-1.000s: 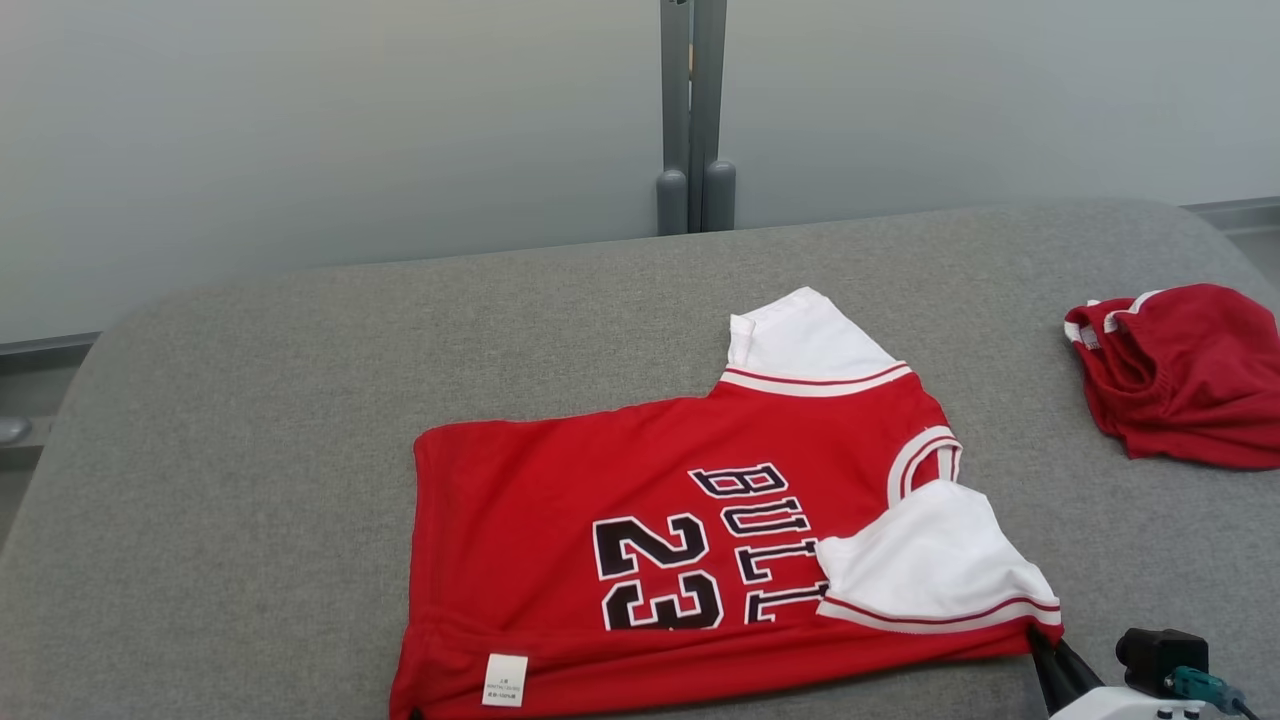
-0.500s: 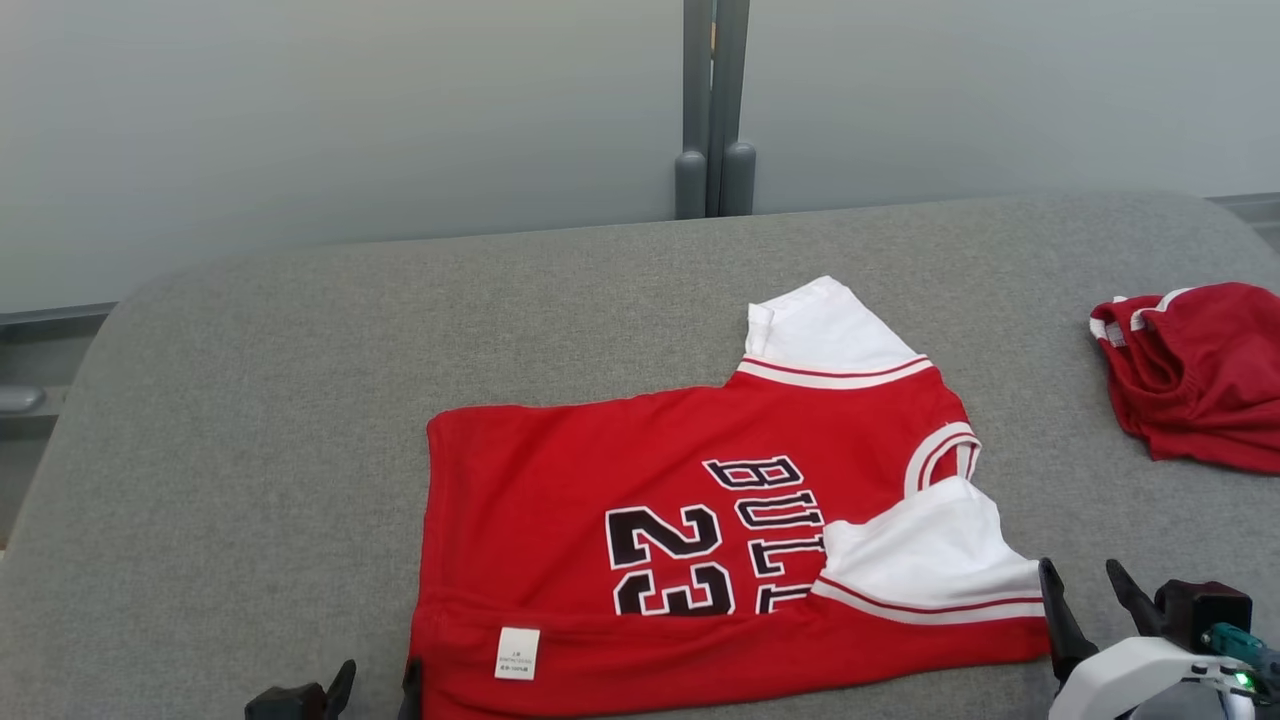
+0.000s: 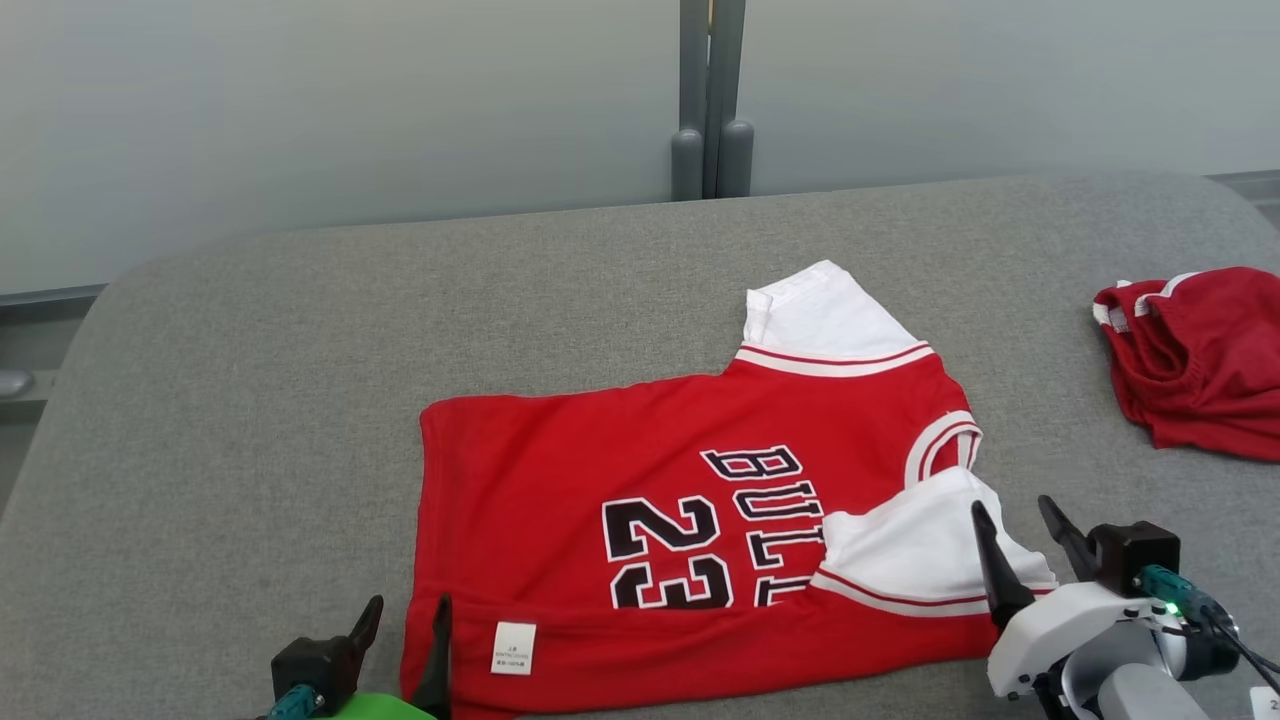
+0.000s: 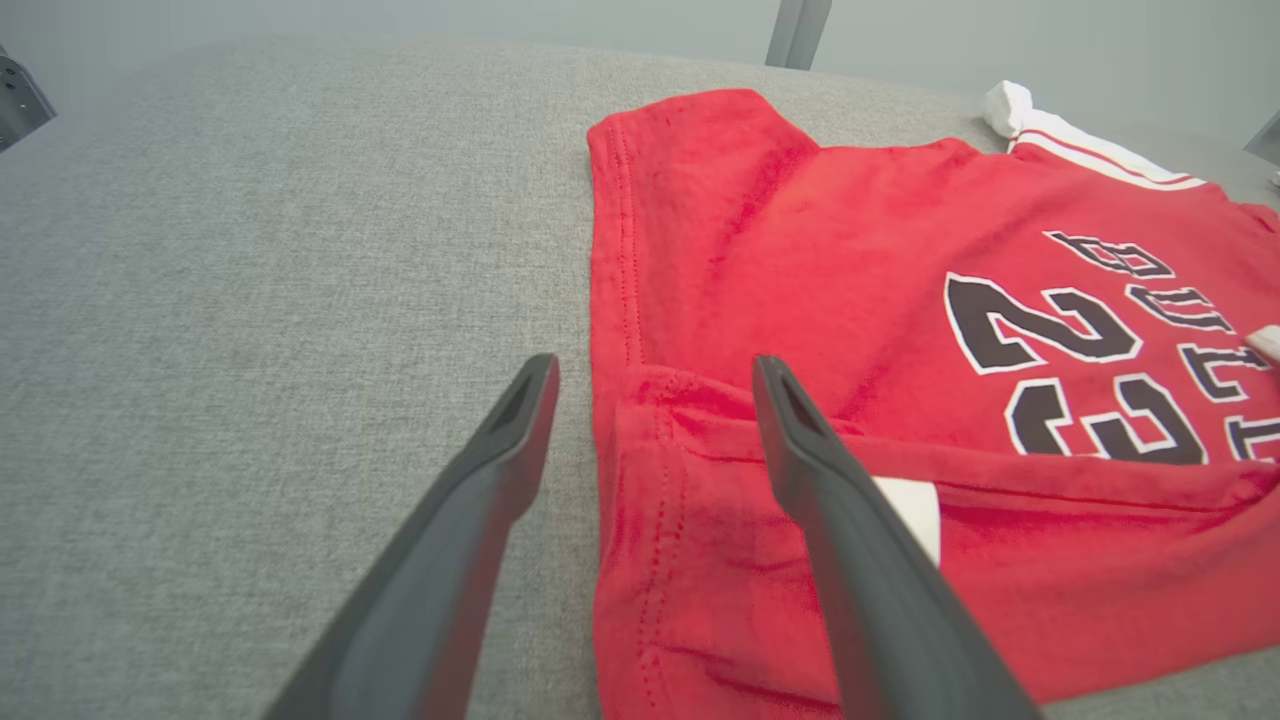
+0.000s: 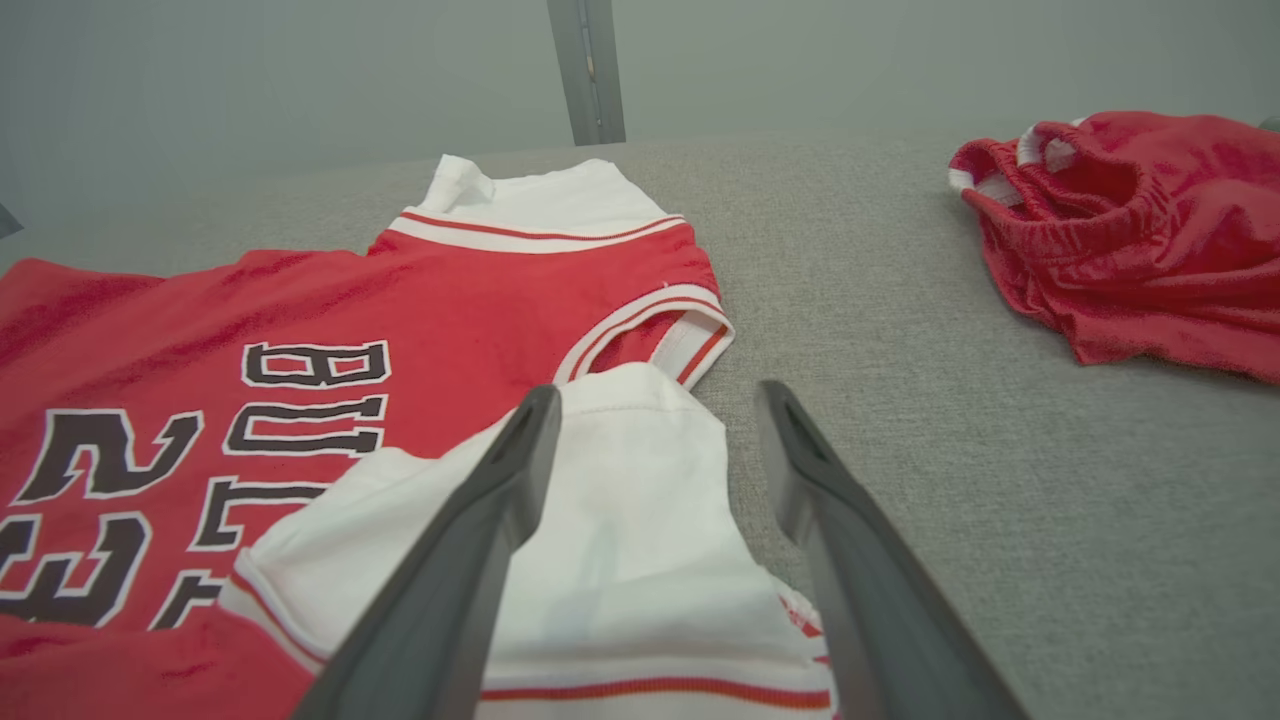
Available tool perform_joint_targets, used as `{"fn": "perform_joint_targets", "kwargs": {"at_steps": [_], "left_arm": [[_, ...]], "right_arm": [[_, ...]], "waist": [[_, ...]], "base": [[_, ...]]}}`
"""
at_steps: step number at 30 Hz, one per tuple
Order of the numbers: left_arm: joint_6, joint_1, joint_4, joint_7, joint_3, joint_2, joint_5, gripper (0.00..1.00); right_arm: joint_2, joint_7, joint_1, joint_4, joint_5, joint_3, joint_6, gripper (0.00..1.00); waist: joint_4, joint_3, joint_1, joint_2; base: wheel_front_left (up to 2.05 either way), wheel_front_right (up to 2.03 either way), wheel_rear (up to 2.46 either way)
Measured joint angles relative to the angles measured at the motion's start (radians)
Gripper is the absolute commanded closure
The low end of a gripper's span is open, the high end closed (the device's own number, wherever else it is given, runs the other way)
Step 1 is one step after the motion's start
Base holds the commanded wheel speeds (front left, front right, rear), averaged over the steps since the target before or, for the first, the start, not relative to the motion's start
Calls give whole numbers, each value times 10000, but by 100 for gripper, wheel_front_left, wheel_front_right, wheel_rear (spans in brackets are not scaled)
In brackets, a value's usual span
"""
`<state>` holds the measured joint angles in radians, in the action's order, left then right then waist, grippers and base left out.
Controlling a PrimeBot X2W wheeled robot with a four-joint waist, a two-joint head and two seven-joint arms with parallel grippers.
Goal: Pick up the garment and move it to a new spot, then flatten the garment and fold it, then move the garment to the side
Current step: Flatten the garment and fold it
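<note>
Here the red jersey [image 3: 650, 480] lies flat on the grey padded surface [image 3: 250, 400], a little right of centre in the lower half of the head view, its black "23" and lettering facing up and turned sideways. A strip along its lower edge is folded over and carries a small white label [image 3: 512, 648]. One white sleeve [image 3: 820, 320] sticks out toward the top of the frame; the other white sleeve [image 3: 920, 550] is folded over the end of the lettering. The left gripper [image 3: 410, 600] rises from the bottom edge at the jersey's lower left corner, fingers spread wide and holding nothing; in the left wrist view one finger stands over bare grey surface and the other over the red folded strip, though whether it touches the cloth cannot be told. The right gripper [image 3: 1009, 503] sits at the lower right, also fully spread and empty, one finger over the folded white sleeve and the other over the grey surface beside it. A second, crumpled red garment [image 3: 1200, 360] lies well apart at the right edge. A grey post [image 3: 708, 100] stands behind the surface at top centre.
</note>
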<state>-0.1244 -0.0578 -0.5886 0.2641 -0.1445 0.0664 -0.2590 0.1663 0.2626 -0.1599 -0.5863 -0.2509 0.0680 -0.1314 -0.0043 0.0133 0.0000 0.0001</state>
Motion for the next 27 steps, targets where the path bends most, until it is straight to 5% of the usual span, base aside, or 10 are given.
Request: {"fn": "perform_joint_targets", "kwargs": {"at_steps": [14, 27], "left_arm": [[-44, -393, 153, 0, 52, -142, 288, 0], [-48, -3893, -1810, 0, 25, 244, 610, 0]], "right_arm": [[-92, 0, -758, -222, -100, 493, 2, 0], [36, 0, -2496, 46, 25, 721, 0, 0]], "waist": [[157, -140, 0, 0], [54, -1442, 0, 0]], "base": [[0, 0, 0], [0, 0, 0]]}}
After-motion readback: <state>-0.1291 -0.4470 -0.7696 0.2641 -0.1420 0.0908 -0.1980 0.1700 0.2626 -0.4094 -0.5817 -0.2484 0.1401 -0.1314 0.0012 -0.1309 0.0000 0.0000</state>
